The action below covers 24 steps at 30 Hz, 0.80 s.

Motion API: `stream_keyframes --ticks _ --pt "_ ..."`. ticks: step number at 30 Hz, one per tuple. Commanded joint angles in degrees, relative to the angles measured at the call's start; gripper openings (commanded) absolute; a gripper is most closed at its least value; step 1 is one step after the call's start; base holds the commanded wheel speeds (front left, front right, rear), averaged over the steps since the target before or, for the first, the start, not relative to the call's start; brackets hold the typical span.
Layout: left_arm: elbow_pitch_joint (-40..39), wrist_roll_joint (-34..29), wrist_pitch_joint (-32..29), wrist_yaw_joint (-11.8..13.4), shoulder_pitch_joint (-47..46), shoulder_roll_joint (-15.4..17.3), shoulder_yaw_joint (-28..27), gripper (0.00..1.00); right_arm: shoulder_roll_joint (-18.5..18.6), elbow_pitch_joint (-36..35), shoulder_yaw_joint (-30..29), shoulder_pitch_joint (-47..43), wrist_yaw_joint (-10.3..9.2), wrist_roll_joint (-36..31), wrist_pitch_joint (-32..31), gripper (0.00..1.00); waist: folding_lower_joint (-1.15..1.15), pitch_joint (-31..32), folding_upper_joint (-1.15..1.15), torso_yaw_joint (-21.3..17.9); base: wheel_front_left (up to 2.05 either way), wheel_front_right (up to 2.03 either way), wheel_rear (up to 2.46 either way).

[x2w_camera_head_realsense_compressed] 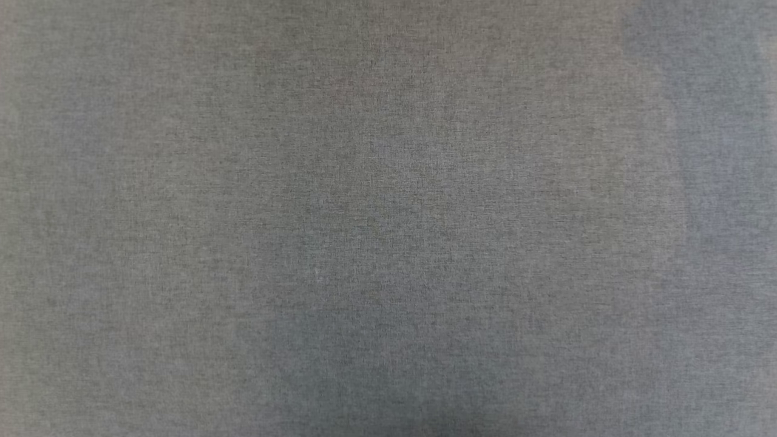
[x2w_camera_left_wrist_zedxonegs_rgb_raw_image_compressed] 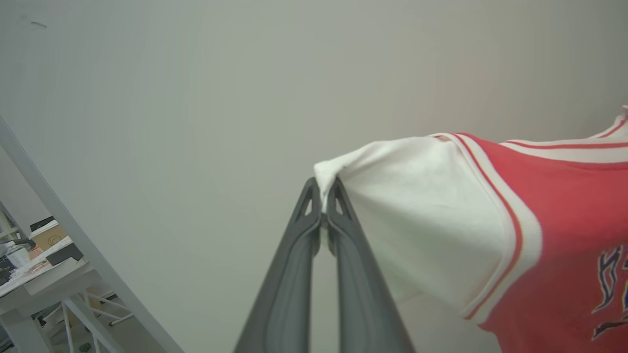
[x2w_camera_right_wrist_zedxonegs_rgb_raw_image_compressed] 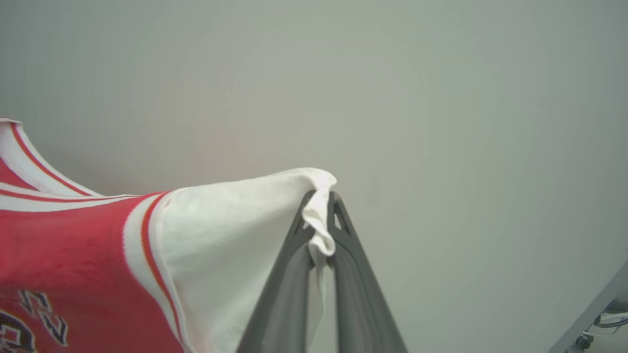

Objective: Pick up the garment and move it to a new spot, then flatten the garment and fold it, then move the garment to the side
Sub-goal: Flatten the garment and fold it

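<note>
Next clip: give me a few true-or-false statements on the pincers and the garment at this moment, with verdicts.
1. The left pincer is shut on a white sleeve of the garment. True.
2. The right pincer is open and holds nothing. False: it is shut on the other white sleeve.
3. The garment's body is blue. False: it is red, with red-white striped trim.
4. Dark lettering shows on the red front in both wrist views. True.
5. The garment lies folded. False: it is held up unfolded by its sleeves.
</note>
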State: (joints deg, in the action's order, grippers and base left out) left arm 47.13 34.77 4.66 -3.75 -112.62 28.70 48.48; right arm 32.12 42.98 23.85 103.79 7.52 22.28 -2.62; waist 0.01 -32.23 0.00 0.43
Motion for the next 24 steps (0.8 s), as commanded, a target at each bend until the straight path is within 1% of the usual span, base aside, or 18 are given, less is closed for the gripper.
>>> stream_keyframes --ticks 1,7,13,18,24 --pt "1.23 0.15 1.11 -0.36 -0.18 -0.23 0.04 0.00 -0.57 1.10 1.51 0.37 -0.03 0.43 0.88 0.00 -0.01 -0.59 0.00 0.04 0.00 0.00 0.00" --pt "4.25 2.66 5.33 -1.27 5.02 -0.92 -0.63 0.00 -1.65 3.89 6.70 -3.22 -0.03 4.02 4.00 0.00 -0.01 -0.51 0.00 -0.05 0.00 0.00 0.00" --pt "3.21 4.34 9.43 -1.05 16.45 -0.75 -0.90 0.00 -1.10 3.66 12.12 -11.79 -0.03 9.87 8.54 0.00 -0.01 2.73 0.00 0.37 0.00 0.00 0.00" --pt "-1.50 5.80 10.23 0.42 28.54 0.34 -2.10 0.00 0.22 2.10 16.55 -20.94 -0.03 14.62 11.27 0.00 -0.01 6.58 0.00 0.62 0.00 0.00 0.00" --pt "-11.91 6.65 10.31 4.01 46.03 2.77 -4.94 0.00 2.59 -1.64 20.96 -33.48 -0.03 19.92 13.68 0.00 -0.01 12.04 0.00 0.55 0.00 0.00 0.00"
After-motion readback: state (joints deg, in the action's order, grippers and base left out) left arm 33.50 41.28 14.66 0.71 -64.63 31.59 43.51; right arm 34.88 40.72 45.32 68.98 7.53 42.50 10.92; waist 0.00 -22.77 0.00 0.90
